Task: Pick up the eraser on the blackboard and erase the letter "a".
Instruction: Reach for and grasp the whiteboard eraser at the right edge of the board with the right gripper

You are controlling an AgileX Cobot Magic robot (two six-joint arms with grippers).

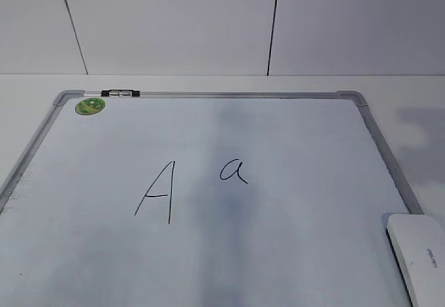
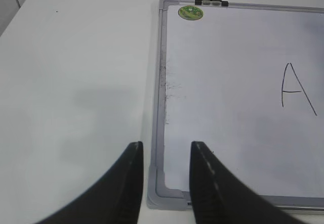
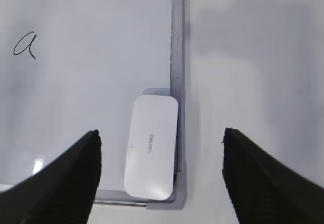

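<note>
While eraser (image 3: 151, 147) lies flat | right claw (image 3: 161, 138) spread above

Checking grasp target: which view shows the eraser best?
Right wrist view: the whole eraser lies on the blackboard corner, between the open right gripper fingers. Exterior view crops it at the frame edge; left wrist view misses it.

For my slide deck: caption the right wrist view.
Open right pincer hovering over the white eraser at the blackboard corner, letter "a" unerased.

the exterior view looks down at a slant over the blackboard (image 1: 208, 251); both wrist views look down on its near corners.
</note>
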